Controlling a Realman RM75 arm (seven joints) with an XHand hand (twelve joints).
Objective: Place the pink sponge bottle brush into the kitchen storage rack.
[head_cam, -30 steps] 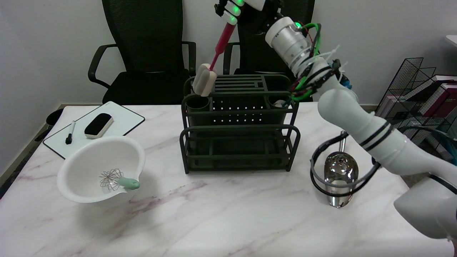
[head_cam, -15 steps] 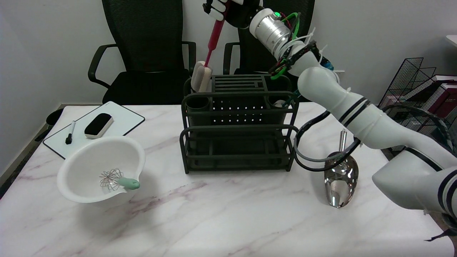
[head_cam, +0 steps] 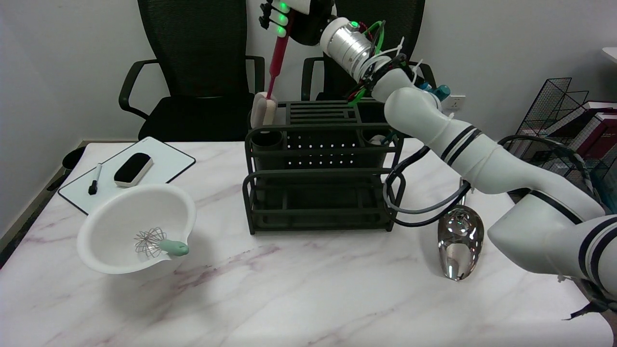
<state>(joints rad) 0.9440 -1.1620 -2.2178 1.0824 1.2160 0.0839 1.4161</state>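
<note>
My right hand [head_cam: 294,17] is at the top edge of the head view, high above the rack's back left corner, and grips the top of the pink sponge bottle brush [head_cam: 274,62]. The brush hangs nearly upright, tilted a little, handle up. Its pale sponge head [head_cam: 263,110] sits just above and slightly behind the round left cup [head_cam: 266,139] of the dark kitchen storage rack [head_cam: 320,166]. The hand's upper part is cut off by the frame.
A white bowl [head_cam: 137,229] with a whisk [head_cam: 159,243] sits at front left. Behind it lies a whiteboard [head_cam: 127,171] with an eraser and marker. A shiny metal scoop [head_cam: 459,241] lies right of the rack under my arm. Two black chairs stand behind the table.
My right hand has carried the brush leftward and turned it more upright. The sponge head has moved a little to the left, still just over the left cup.
</note>
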